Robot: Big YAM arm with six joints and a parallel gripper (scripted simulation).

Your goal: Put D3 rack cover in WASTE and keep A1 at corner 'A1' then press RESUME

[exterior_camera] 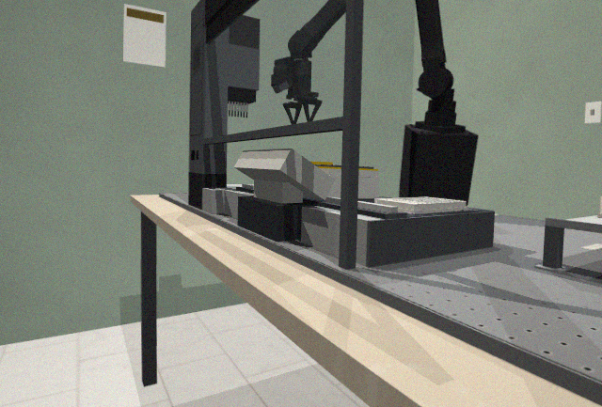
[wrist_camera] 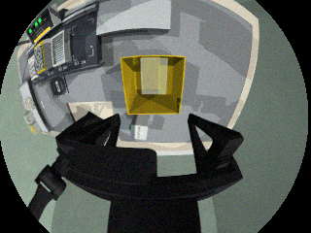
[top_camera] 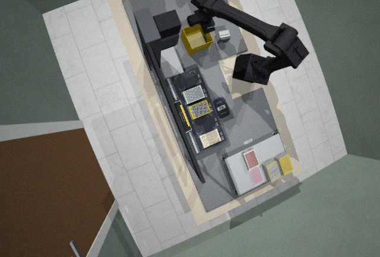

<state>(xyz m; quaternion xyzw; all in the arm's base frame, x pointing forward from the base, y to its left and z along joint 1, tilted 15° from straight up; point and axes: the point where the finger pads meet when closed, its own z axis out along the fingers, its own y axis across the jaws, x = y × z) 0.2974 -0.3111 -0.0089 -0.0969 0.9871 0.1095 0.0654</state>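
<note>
The yellow waste bin stands at the far end of the table and holds a pale cover (top_camera: 194, 40). In the wrist view the bin (wrist_camera: 154, 84) is right below me with the cover (wrist_camera: 155, 77) inside its walls. My gripper (top_camera: 203, 23) hangs above the bin's edge, open and empty; it also shows in the side view (exterior_camera: 301, 113) and the wrist view (wrist_camera: 154, 123). The yellow tip rack at D3 (top_camera: 199, 108) sits in the middle of the deck with its tip holes showing and no cover on it.
A white reservoir (top_camera: 193, 94) and a cream plate (top_camera: 211, 138) flank the rack on the deck. The dark RG nest (top_camera: 220, 105) is beside the deck. The RESUME box (top_camera: 224, 36) stands right of the bin. The shelf (top_camera: 260, 166) holds red and yellow labware. The handler's head (exterior_camera: 238, 96) hangs on its gantry.
</note>
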